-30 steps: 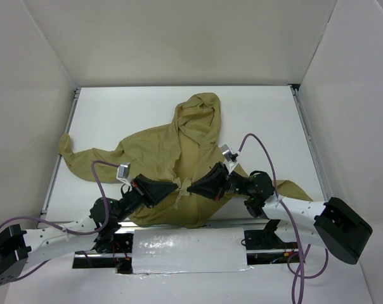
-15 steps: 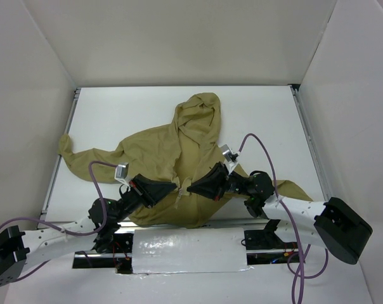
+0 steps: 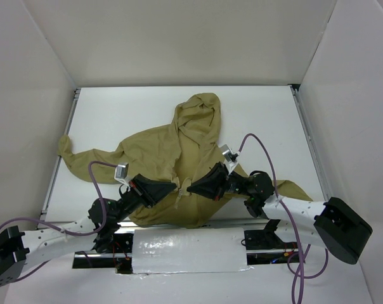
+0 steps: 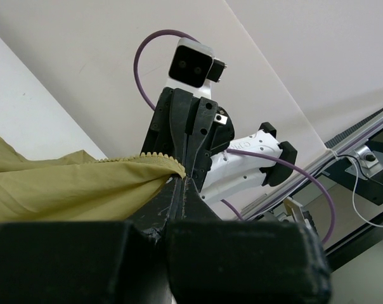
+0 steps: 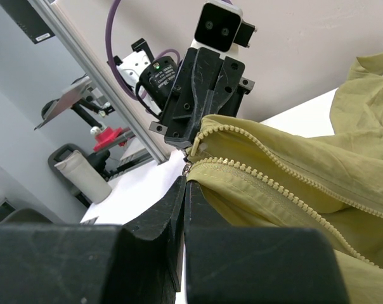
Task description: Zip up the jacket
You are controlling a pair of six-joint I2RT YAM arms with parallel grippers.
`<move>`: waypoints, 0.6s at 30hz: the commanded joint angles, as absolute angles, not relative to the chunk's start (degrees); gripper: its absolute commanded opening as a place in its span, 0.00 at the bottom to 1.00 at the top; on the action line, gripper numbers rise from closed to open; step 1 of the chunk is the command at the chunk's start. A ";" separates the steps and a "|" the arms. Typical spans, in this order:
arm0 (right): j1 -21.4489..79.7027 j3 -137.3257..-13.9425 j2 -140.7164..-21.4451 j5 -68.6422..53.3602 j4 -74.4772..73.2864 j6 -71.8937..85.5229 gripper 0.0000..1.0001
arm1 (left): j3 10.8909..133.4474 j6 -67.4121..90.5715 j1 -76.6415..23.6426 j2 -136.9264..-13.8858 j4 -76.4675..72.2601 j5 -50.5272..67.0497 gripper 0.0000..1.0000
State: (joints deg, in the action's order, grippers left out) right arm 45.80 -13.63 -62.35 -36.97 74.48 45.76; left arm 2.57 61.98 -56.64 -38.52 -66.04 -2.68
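Observation:
The khaki jacket (image 3: 179,145) lies spread on the white table, hood toward the back and sleeves out to left and right. My left gripper (image 3: 176,187) and right gripper (image 3: 191,187) meet tip to tip at the jacket's bottom front hem. In the left wrist view my left gripper (image 4: 182,182) is shut on the end of one toothed zipper edge (image 4: 125,159). In the right wrist view my right gripper (image 5: 185,176) is shut on the bottom end of the other zipper edge (image 5: 274,180). The two zipper halves run apart upward, so the front is unzipped.
White walls stand round the table on three sides. A foil-covered plate (image 3: 188,250) lies between the arm bases at the near edge. Purple cables (image 3: 261,149) loop over both wrists. A metal rail (image 3: 59,158) runs along the table's left edge.

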 commanded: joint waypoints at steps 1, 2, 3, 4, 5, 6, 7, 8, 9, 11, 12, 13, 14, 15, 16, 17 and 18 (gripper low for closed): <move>45.53 -15.47 -62.49 -37.62 94.22 45.62 0.00 | 2.46 62.75 -56.51 -39.11 -70.84 -2.55 0.00; 45.61 -15.47 -62.49 -37.62 94.22 45.62 0.00 | 2.46 62.75 -56.51 -39.29 -71.10 -2.55 0.00; 45.70 -15.47 -62.49 -37.62 94.13 45.44 0.00 | 2.55 62.84 -56.51 -39.72 -71.28 -2.37 0.00; 45.62 -15.38 -62.40 -37.53 94.04 45.35 0.00 | 2.64 62.84 -56.43 -39.81 -71.71 -2.20 0.00; 45.62 -15.38 -62.40 -37.53 94.04 45.35 0.00 | 2.64 62.93 -56.43 -39.90 -71.81 -2.02 0.00; 45.62 -15.38 -62.40 -37.53 93.96 45.26 0.00 | 2.72 62.84 -56.43 -40.08 -71.81 -2.02 0.00; 45.70 -15.38 -62.32 -37.53 93.96 45.35 0.00 | 2.64 62.93 -56.43 -40.08 -71.63 -2.11 0.00; 45.62 -15.47 -62.14 -37.53 93.78 45.26 0.00 | 2.64 62.93 -56.43 -39.99 -71.72 -2.20 0.00; 45.70 -15.47 -62.14 -37.44 93.43 45.00 0.00 | 2.55 62.93 -56.43 -39.82 -71.72 -2.20 0.00; 45.62 -15.29 -61.70 -37.27 93.17 44.74 0.00 | 2.46 63.02 -56.51 -39.64 -71.72 -2.11 0.00; 45.53 -15.12 -61.53 -36.92 92.56 44.39 0.00 | 2.55 63.02 -56.43 -39.46 -71.72 -2.02 0.00; 45.61 -15.12 -61.26 -36.83 92.29 44.21 0.00 | 2.55 63.02 -56.51 -39.29 -71.54 -2.02 0.00; 45.44 -15.03 -61.17 -36.74 92.02 43.95 0.00 | 2.64 63.02 -56.43 -38.94 -71.37 -2.02 0.00; 45.53 -14.94 -61.08 -36.65 92.02 43.95 0.00 | 2.64 63.02 -56.43 -38.85 -71.19 -2.02 0.00; 45.35 -14.94 -60.91 -36.65 92.02 43.95 0.00 | 2.64 63.02 -56.43 -38.67 -70.93 -2.02 0.00; 45.35 -14.94 -60.82 -36.65 92.20 44.03 0.00 | 2.72 62.93 -56.43 -38.50 -70.67 -2.02 0.00; 45.26 -14.94 -60.73 -36.74 92.20 44.12 0.00 | 2.81 62.84 -56.43 -38.50 -70.58 -2.02 0.00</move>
State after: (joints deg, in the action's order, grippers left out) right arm 45.69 -13.63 -62.13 -37.06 74.48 45.28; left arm 2.57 63.13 -56.64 -39.27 -66.30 -2.66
